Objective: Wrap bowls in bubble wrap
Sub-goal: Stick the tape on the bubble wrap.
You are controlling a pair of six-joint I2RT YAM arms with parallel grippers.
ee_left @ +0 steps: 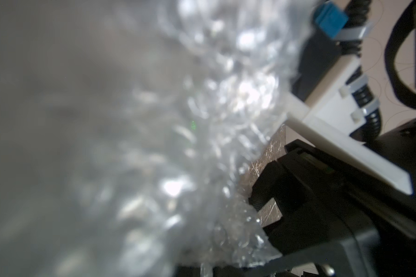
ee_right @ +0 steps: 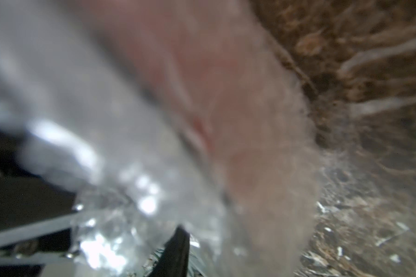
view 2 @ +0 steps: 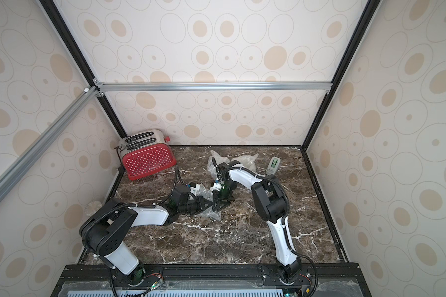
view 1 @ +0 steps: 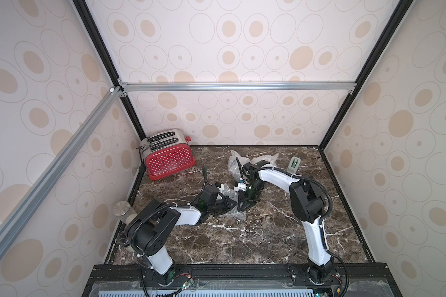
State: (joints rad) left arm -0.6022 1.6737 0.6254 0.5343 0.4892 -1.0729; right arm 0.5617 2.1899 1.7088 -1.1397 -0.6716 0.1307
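Bubble wrap [view 1: 232, 215] lies crumpled mid-table on the marble top [view 1: 242, 239]. It smothers both wrist views, which are blurred, so any bowl inside cannot be made out. Left gripper [view 1: 233, 203] lies low over the wrap, closed on it. Right gripper [view 1: 245, 205], just beside, points down at the same wrap with jaws parted. Red toaster [view 1: 169, 160] stands back left. A second wrap bundle [view 1: 245, 156] sits behind the right arm, partly hidden by it. A white-green dispenser [view 1: 294, 164] stands further right.

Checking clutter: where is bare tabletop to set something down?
Free: the front of the table, and its right side near the tape dispenser. Crowded: the middle, where left gripper and right gripper meet at the bubble wrap; toaster back left.
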